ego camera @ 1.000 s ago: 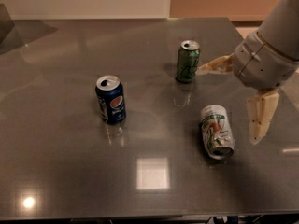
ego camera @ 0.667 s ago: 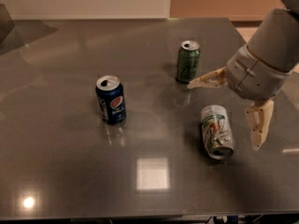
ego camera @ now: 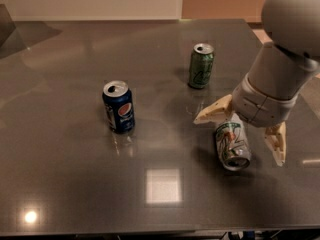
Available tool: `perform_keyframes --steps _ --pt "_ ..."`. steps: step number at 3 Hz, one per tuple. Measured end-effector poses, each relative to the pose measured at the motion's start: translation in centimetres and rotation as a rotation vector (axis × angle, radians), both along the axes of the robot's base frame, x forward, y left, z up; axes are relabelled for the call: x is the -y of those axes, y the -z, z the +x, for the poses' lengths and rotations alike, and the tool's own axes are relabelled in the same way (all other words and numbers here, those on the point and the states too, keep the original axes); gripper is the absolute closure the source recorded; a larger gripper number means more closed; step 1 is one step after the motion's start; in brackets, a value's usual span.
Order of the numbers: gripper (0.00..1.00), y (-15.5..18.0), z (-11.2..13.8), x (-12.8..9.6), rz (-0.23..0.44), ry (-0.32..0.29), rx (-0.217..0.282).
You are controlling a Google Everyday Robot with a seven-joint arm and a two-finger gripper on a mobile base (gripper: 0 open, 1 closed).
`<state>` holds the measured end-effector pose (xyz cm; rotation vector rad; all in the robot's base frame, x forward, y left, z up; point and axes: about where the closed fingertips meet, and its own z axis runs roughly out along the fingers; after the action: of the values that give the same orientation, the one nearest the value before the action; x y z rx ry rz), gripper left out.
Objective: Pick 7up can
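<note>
The 7up can (ego camera: 232, 145) lies on its side on the grey table (ego camera: 65, 174), right of centre, its open end toward the camera. It is silvery-white with green lettering and a red-orange spot. My gripper (ego camera: 242, 134) is open and sits over the can's far end. One cream finger (ego camera: 212, 112) points left of the can, the other finger (ego camera: 277, 143) hangs at its right side. The can's far end is hidden under my wrist.
A dark green can (ego camera: 201, 65) stands upright behind the gripper. A blue Pepsi can (ego camera: 118, 107) stands upright at the table's centre-left. The table's right edge runs close behind my arm.
My gripper has moved left and down, from beside the 7up can to straddling it. The cans have not moved.
</note>
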<state>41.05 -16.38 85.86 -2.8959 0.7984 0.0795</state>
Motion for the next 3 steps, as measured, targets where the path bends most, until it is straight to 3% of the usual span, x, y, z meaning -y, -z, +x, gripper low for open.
perform_keyframes --steps 2,3 --pt "0.00 1.9 1.9 1.1 -0.108 -0.180 0.067" --pt "0.15 2.0 2.5 1.0 -0.118 -0.197 0.074"
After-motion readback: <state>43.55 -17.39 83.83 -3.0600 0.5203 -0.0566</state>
